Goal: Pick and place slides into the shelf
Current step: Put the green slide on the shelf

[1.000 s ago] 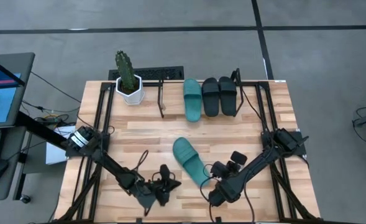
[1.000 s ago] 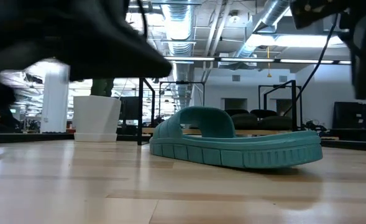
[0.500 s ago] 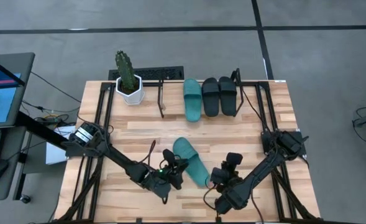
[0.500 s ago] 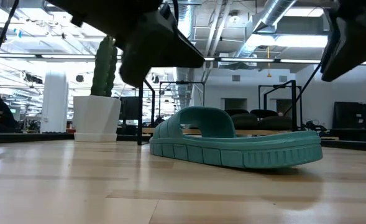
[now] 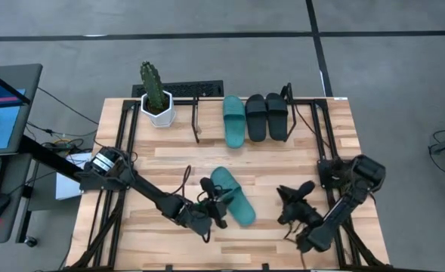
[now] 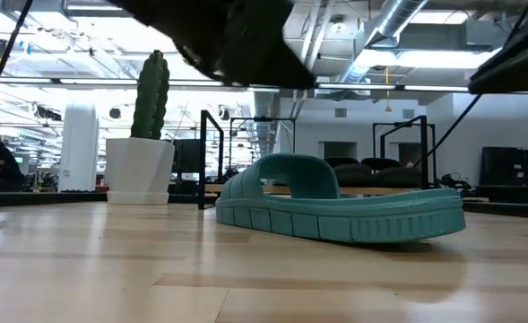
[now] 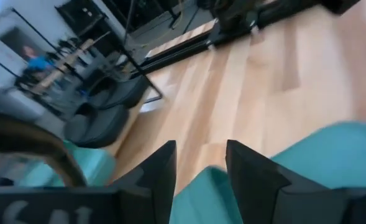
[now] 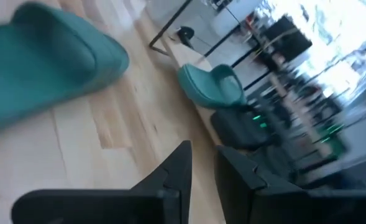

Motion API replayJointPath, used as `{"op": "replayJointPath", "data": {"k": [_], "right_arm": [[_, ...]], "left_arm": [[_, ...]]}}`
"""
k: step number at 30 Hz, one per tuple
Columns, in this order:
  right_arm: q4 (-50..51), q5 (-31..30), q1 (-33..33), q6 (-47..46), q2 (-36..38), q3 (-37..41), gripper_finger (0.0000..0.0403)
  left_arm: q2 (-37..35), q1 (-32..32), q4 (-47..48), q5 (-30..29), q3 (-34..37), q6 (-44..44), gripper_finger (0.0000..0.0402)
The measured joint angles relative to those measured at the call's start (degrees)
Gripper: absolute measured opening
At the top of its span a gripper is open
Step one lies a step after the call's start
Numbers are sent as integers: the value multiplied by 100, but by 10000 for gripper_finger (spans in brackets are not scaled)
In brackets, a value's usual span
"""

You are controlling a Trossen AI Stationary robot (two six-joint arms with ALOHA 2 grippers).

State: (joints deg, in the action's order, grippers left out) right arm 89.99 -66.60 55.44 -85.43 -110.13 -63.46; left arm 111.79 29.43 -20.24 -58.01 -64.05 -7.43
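counting what sits in the shelf (image 5: 198, 113) at the far edge of the worktop (image 5: 169, 162), three of the four slides are already placed: one teal slide (image 5: 234, 121) and two black slides (image 5: 267, 116) side by side against the shelf's right end bracket. the stretch of shelf to the left of them, toward the potted cactus (image 5: 156, 97), shows no slide in it, so there looks to be room for the last one.

the last teal slide (image 5: 232, 196) lies flat on the worktop well in front of the shelf, sole down, strap up, angled rather than square to the rack. that one is what is left of the task, by my reading.

the left pincer (image 5: 216, 205) is right at this slide's near-left side; in the left wrist view its fingers (image 7: 155, 175) stand a little apart with teal foam just beyond them, and no grip shows. the right pincer (image 5: 294, 204) hangs to the right of the slide, apart from it, fingers near together but not touching, holding nothing.
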Motion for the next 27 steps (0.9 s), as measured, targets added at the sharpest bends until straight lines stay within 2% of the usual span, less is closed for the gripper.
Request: {"op": "replayJointPath", "data": {"k": [3, 6, 11, 19, 23, 27], "right_arm": [[-75, 77, 215, -909, 319, 326, 59], [-219, 141, 416, -1186, 422, 416, 59], [-519, 271, 625, -1117, 403, 428, 59], [-1167, 1205, 672, -475, 401, 468, 59], [-1187, 1279, 668, -412, 401, 589, 59], [-1182, 1279, 669, -411, 401, 785, 59]], "left_arm": [[-2, -72, 32, 396, -156, 385, 131], [-2, -180, 247, 730, -311, 877, 131], [-2, -355, 1378, 827, -724, 1738, 131], [-4, -441, 3915, 1055, -1605, 3385, 131], [-4, -437, 4325, 1232, -1826, 3813, 131], [110, -484, 4357, 1690, -1870, 4287, 131]]}}
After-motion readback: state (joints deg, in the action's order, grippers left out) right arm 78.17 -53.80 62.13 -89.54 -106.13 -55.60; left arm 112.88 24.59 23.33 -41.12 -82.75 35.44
